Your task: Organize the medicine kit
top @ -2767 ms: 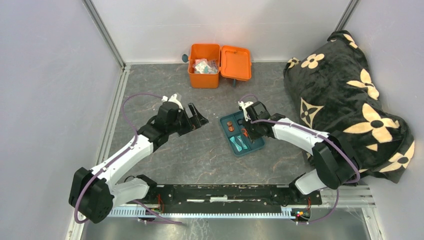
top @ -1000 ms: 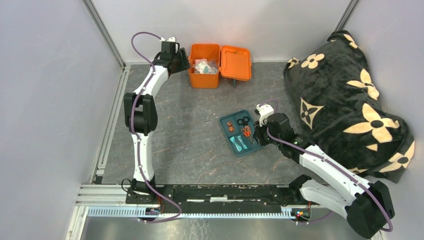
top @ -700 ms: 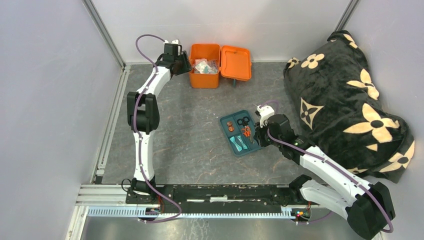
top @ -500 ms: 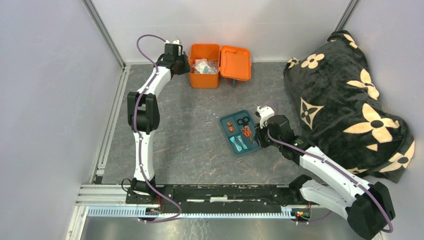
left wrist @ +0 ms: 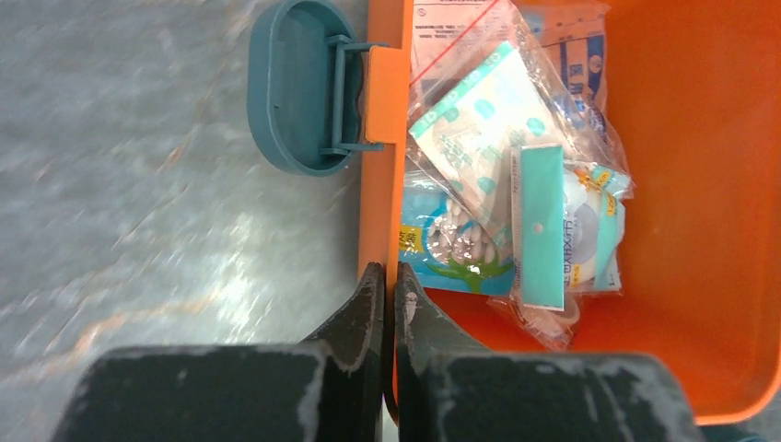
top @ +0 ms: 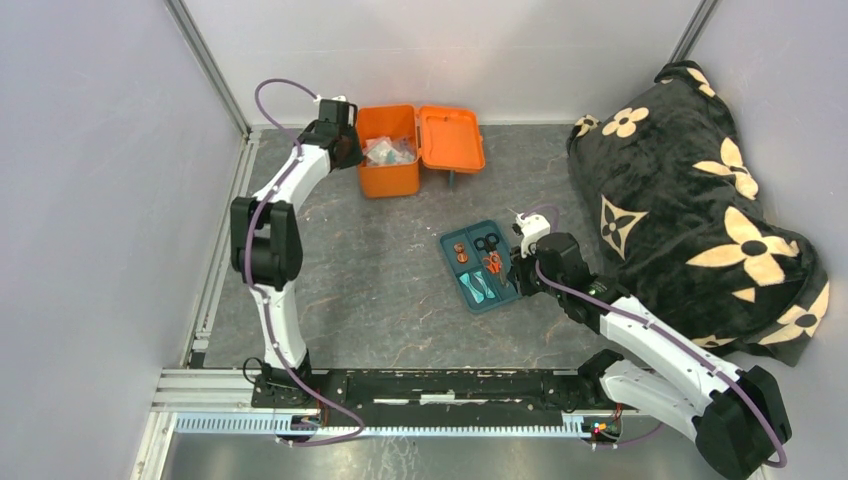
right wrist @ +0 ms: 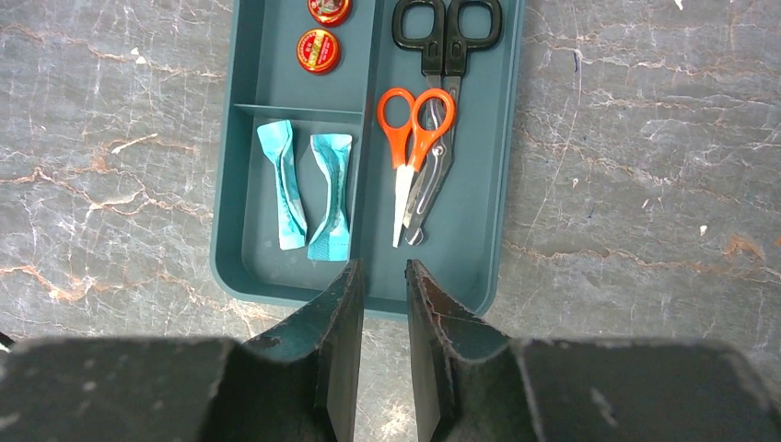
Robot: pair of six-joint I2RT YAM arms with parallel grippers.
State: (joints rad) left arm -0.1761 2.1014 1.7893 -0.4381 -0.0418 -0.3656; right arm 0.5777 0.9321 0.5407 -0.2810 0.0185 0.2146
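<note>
The medicine kit (top: 390, 178), a small orange box, stands open at the back of the table with its lid (top: 452, 140) folded out to the right. Clear packets (left wrist: 497, 184) of supplies lie inside it. My left gripper (left wrist: 390, 276) is shut on the kit's left wall (left wrist: 382, 184), just below the teal latch (left wrist: 295, 87); in the top view it (top: 352, 150) sits at the box's left side. My right gripper (right wrist: 382, 272) hovers over the near rim of a teal tray (right wrist: 479, 184), its jaws slightly apart with nothing between them.
The teal tray (top: 449, 262) holds black scissors (right wrist: 447, 37), orange scissors (right wrist: 414, 120), two small red tins (right wrist: 318, 46) and two teal wrapped pieces (right wrist: 313, 184). A black flowered blanket (top: 690, 200) fills the right side. Metal rails and walls border the left and back.
The left gripper closed on the kit's left wall. Kit and gripper have since shifted left and towards the arms. The right arm and the tray stayed put.
</note>
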